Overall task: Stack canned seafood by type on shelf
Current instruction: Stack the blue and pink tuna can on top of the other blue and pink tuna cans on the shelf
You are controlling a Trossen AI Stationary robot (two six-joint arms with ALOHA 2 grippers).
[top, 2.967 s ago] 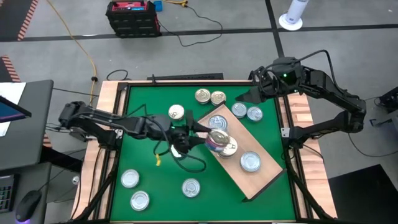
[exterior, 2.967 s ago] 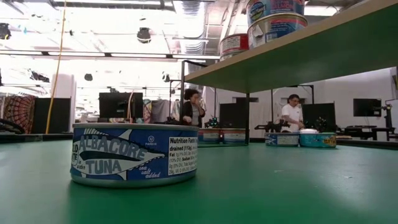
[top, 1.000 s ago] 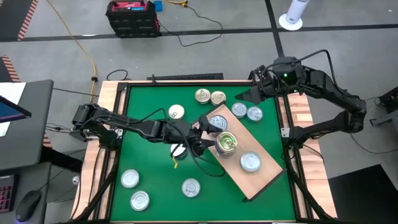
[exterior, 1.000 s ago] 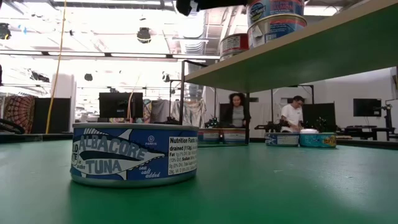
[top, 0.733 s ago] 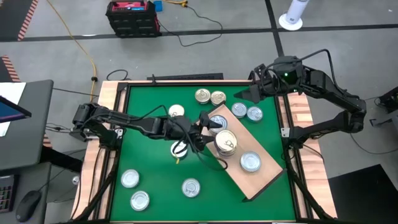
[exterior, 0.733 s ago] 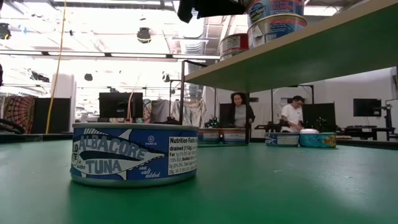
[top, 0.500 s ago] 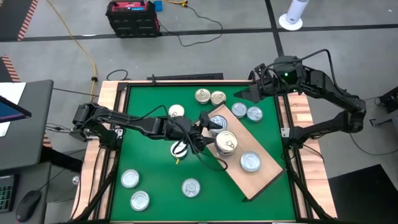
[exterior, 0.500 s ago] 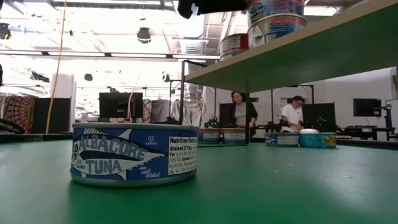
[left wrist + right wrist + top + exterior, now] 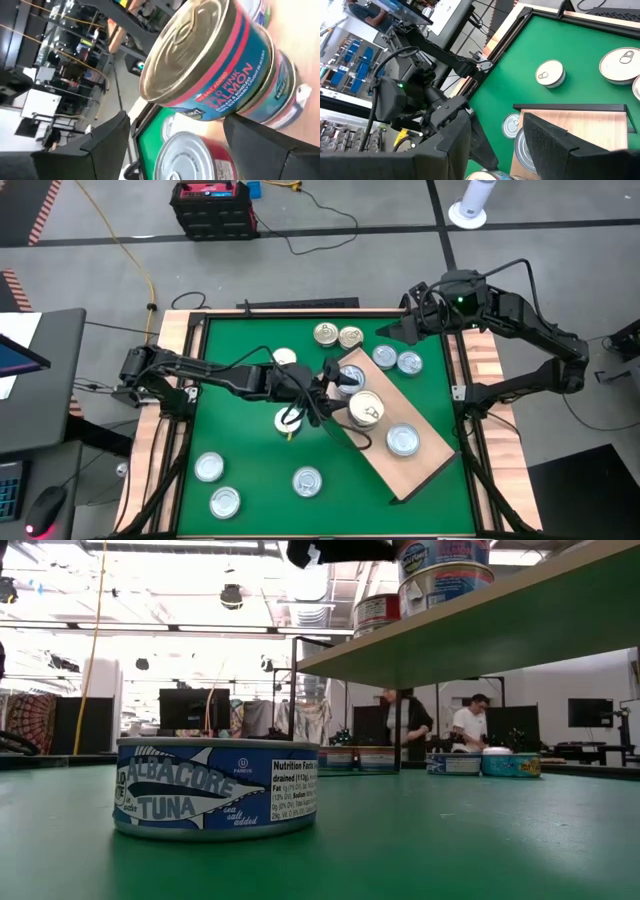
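Observation:
The light-wood shelf board stands slanted on legs above the green mat. On it stand a three-tin stack topped by a pink salmon tin, a red-labelled tin and one more tin. My left gripper is open at the board's left edge; in its wrist view the left gripper has one finger on each side of the stack, clear of it. My right gripper waits open over the far right corner. In the low view an albacore tuna tin rests on the mat.
Loose tins rest on the mat: two at the far edge, two right of the board, two beside the left arm, three near the front left. Wood-slat rim borders the mat. People stand in the room behind.
My left gripper has come down a little and edged to the right. The stack has gained a tin on top. The right arm has kept still.

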